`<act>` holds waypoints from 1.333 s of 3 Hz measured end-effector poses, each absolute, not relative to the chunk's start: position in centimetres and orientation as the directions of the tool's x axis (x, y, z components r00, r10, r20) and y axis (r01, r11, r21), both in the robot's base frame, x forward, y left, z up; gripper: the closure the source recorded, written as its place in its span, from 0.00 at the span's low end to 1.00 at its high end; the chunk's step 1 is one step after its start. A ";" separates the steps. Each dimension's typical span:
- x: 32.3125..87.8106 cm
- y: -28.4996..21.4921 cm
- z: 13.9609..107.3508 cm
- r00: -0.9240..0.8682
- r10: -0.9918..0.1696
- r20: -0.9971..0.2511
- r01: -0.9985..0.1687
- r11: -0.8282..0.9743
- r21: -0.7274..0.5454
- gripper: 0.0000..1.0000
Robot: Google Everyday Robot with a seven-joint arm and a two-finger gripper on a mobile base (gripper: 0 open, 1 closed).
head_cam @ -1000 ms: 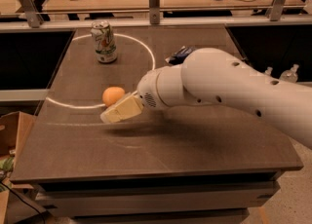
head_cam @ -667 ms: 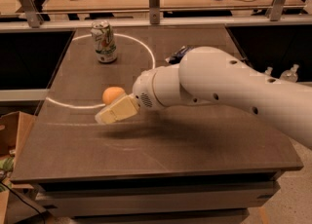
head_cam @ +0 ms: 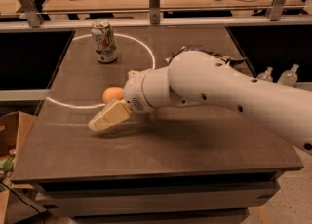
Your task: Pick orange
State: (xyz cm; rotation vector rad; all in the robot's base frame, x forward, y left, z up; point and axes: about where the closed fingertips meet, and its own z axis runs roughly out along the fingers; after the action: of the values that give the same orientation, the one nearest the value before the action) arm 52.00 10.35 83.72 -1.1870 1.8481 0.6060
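Across the table [head_cam: 204,145] the big white arm [head_cam: 219,86] has pushed further left since a second ago, and its tip now sits a touch nearer the front edge. The orange has not budged in that time.

The arm sweeps in from the right and lies low over the dark top, covering much of the middle. Back left, well clear of the action, a drink can [head_cam: 104,42] stands upright inside the white ring painted on the surface.

The gripper [head_cam: 105,118] is at the end of that arm, pointing left and towards the camera, low over the table. Its near finger shows, and a bit of the far one beyond the wrist, so I can tell that the jaws are open, with nothing yet gripped between them.

The orange [head_cam: 112,94] rests on the table at the white ring, between the gripper's open fingers. It is level with the gripper's root rather than its tip, and it is close in against the wrist.

That is the relation that matters. The tip looks to have run past the fruit, so I judge the gripper needs only to close on the orange, which is already in its mouth.
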 end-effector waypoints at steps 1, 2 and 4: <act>52.0 11.1 83.3 -0.147 -0.514 -0.845 -0.916 0.394 -0.080 0.18; 52.0 11.3 83.0 -0.122 -0.523 -0.843 -0.922 0.374 -0.099 0.41; 51.9 11.3 83.1 -0.092 -0.521 -0.848 -0.924 0.363 -0.122 0.87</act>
State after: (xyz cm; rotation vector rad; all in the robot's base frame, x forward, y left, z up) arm 51.90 11.28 83.10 -1.2818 1.7473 0.5768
